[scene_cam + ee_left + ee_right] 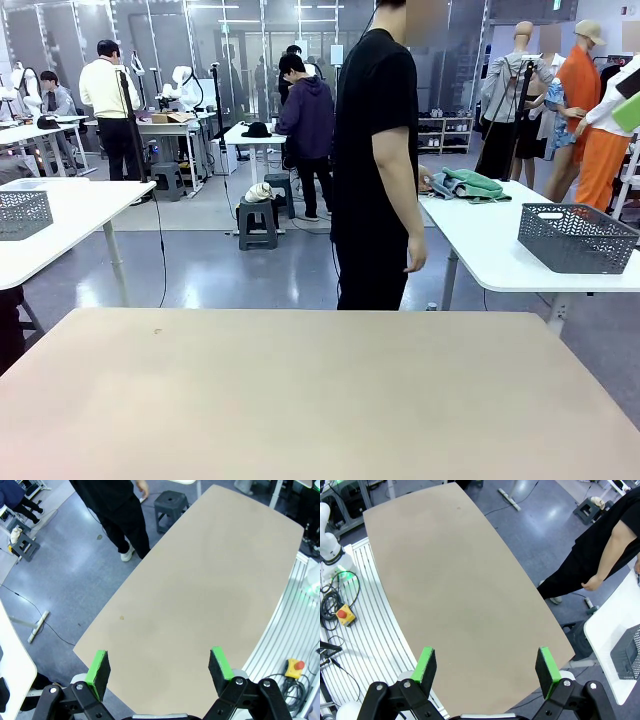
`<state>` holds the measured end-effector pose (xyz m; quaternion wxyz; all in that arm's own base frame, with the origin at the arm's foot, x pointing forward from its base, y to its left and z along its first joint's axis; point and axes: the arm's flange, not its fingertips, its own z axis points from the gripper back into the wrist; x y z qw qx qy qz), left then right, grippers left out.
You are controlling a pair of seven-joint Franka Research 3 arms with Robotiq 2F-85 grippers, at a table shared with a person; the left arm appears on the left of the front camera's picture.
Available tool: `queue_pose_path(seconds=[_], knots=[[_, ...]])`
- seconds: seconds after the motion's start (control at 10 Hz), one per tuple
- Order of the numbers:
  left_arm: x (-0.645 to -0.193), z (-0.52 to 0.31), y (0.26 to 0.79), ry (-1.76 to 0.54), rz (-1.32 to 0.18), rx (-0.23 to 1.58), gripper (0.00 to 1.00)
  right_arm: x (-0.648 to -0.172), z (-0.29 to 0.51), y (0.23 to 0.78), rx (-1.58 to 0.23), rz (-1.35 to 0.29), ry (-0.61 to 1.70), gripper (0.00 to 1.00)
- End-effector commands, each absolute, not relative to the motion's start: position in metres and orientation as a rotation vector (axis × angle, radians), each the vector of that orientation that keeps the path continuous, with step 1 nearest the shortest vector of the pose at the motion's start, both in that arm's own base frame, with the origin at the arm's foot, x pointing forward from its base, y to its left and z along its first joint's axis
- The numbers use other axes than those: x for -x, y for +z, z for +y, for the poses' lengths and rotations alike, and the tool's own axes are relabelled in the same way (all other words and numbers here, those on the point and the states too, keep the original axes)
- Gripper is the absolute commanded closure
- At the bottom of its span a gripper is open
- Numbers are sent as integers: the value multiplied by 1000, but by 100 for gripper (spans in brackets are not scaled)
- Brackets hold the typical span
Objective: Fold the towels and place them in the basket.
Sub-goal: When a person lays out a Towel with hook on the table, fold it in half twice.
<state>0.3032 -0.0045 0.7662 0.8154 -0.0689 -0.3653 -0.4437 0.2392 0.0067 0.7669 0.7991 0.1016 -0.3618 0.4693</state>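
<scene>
In the left wrist view my left gripper (159, 660) hangs open high above the beige table (210, 580), nothing between its green pads. Over the same table (450, 580), my right gripper (486, 660) is also open and holds nothing. A dark grey mesh basket (578, 237) stands on the white side table at the right, and its corner (626, 655) shows in the right wrist view. The towels are not on the beige table. A person in black (375, 150) stands at the far edge, turned toward that side table.
A green cloth (470, 185) lies bunched on the right white table (490, 250). A second grey mesh basket (22, 213) sits on the left white table. A dark stool (170, 502) stands beyond the far edge. Cables and a red stop button (295, 666) lie beside the table.
</scene>
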Motion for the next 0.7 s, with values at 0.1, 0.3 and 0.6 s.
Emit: queue_pose_path(seconds=[0.1,0.3,0.6], knots=[[-303,-5,767,-952,-783,152,0,-240,8,767,-226,-782,1011,0],[-303,-5,767,-952,-783,152,0,-240,8,767,-226,-782,1011,0],[-303,-5,767,-952,-783,152,0,-240,8,767,-226,-782,1011,0]])
